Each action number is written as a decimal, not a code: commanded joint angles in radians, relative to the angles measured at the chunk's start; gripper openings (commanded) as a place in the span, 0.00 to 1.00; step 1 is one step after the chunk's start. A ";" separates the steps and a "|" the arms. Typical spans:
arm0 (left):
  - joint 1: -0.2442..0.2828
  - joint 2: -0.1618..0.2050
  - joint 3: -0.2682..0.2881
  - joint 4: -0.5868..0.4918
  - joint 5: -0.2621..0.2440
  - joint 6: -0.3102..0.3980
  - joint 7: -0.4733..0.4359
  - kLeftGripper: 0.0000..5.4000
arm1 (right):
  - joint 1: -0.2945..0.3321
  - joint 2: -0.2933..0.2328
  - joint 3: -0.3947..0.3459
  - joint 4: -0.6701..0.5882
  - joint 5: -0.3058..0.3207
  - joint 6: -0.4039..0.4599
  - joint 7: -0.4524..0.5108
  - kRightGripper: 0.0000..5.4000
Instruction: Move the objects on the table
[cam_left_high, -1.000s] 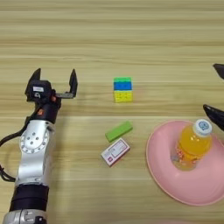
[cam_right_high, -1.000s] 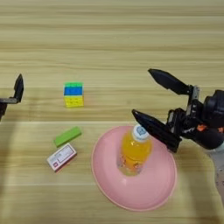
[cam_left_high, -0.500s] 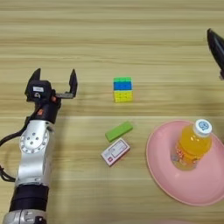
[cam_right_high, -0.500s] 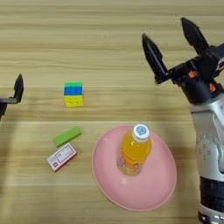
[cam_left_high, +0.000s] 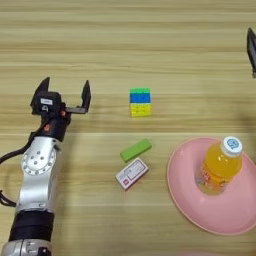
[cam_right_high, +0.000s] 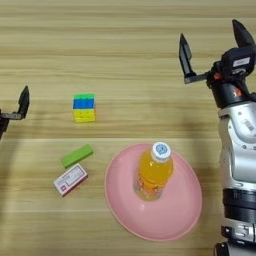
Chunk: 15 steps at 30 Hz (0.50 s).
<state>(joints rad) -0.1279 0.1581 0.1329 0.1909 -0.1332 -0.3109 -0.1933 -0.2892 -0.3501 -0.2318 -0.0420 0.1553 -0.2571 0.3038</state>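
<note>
Standing upright on the round pink plate (cam_right_high: 187, 210), the orange drink bottle (cam_right_high: 154, 172) looks placed, while multicoloured puzzle cube (cam_right_high: 84, 107), green rectangular block (cam_right_high: 77, 155) and red-and-white packet (cam_right_high: 70, 179) lie left of the plate, unmoved; both wide-open, empty grippers, left (cam_left_high: 64, 98) and right (cam_right_high: 212, 50), hover away.

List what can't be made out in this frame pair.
- Right tool: left eye view's right edge leaves only one finger.
- Left tool: right eye view's left edge leaves only one finger.
- Red-and-white packet: print too small to read.
- Orange bottle on the pink plate: label unreadable.
</note>
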 joint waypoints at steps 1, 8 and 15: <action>-0.040 -0.001 -0.018 0.022 0.027 0.040 0.015 1.00 | -0.023 0.006 0.022 0.053 -0.047 -0.048 -0.022 1.00; -0.126 -0.047 -0.080 0.066 0.069 0.060 0.032 1.00 | -0.041 0.011 0.035 0.110 -0.055 -0.085 -0.036 1.00; -0.258 -0.108 -0.137 0.212 0.116 0.042 0.063 1.00 | -0.042 0.018 0.046 0.113 -0.057 -0.091 -0.051 1.00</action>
<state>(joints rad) -0.3282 0.0713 0.0120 0.3375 -0.0441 -0.2694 -0.1529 -0.3120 -0.3392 -0.1901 0.0739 0.1046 -0.3409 0.2643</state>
